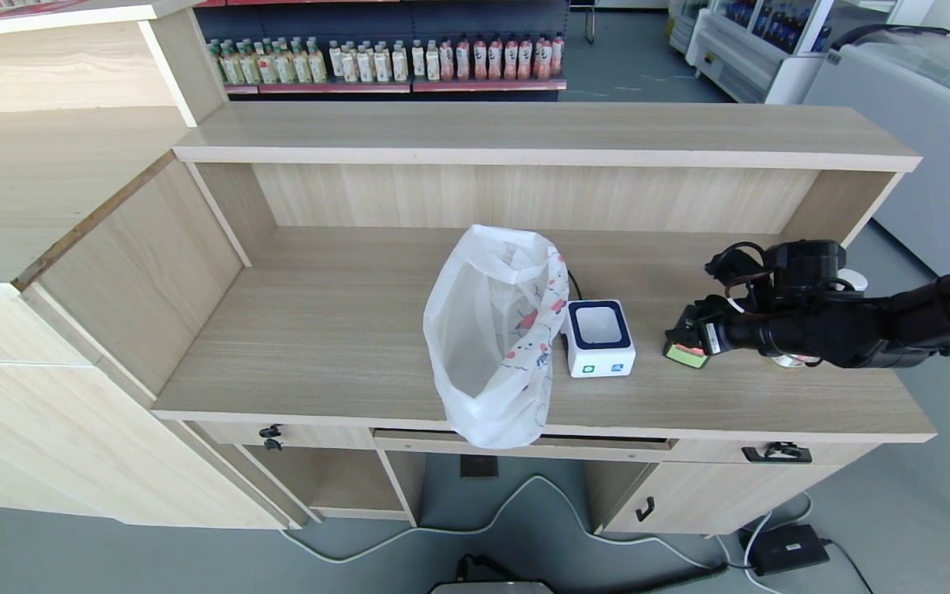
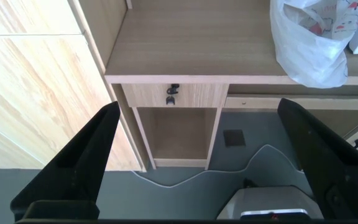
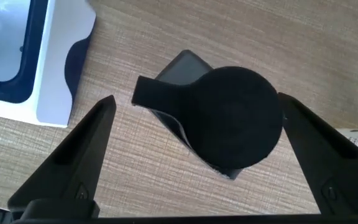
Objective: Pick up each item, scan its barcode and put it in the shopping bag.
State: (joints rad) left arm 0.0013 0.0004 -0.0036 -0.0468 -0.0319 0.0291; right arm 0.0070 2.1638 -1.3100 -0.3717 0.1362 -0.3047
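counter: a pale wooden checkout counter (image 1: 318,330) with a raised back ledge and a side wall on the robot's left.
shopping bag: a white plastic shopping bag (image 1: 491,330) with a red and blue print stands near the middle of the counter, mouth open upward, its lower part hanging over the front edge. the left wrist view shows it on the counter top (image 2: 309,43).
scanner: a small white scanner (image 1: 599,337) with a dark blue frame around its window sits just beside the bag on the robot's right, touching or nearly touching it; its corner shows in the right wrist view (image 3: 17,56).
item: a dark item (image 3: 229,118) with a round black top and a small tab is on the counter to the right of the scanner, a little apart from it. in the head view a green and orange part of it (image 1: 687,355) shows at the gripper's tip.
right gripper: the right gripper (image 1: 684,345) is low over the counter, its fingers (image 3: 86,149) spread wide, one on each side of the item; wood shows between one finger and the item, and whether the other touches it i cannot tell.
left gripper: the left gripper (image 2: 197,109) hangs above counter height in front of the left drawer (image 2: 173,96), fingers (image 2: 86,162) wide apart with nothing between them.
second item: a white object (image 1: 854,279) lies behind the right arm, mostly hidden.
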